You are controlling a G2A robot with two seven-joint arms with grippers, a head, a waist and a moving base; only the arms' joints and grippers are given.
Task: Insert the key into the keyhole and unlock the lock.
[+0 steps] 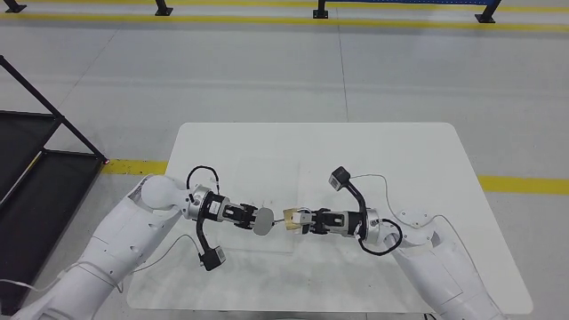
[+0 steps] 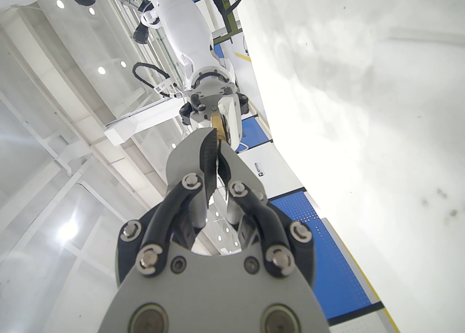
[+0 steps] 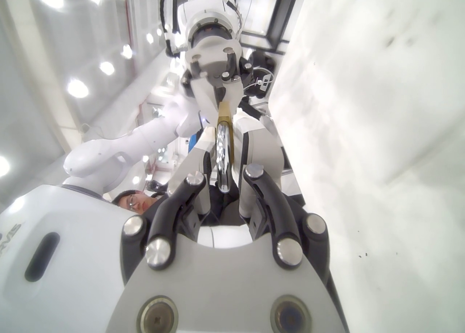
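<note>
The white table (image 1: 373, 160) is the biggest thing, and both arms meet above its middle. The left gripper (image 1: 268, 221) points toward the right gripper (image 1: 300, 220), and they are close, tip to tip. The right gripper has its fingers closed on the brass lock (image 1: 291, 217), which is lifted off the table. In the right wrist view the lock's shiny shackle lies between the fingers and the brass body points outward. The left gripper has its black pads (image 2: 209, 153) pressed nearly together on the thin key (image 1: 278, 222). The key reaches to the lock, but I cannot tell whether it is inside the keyhole.
</note>
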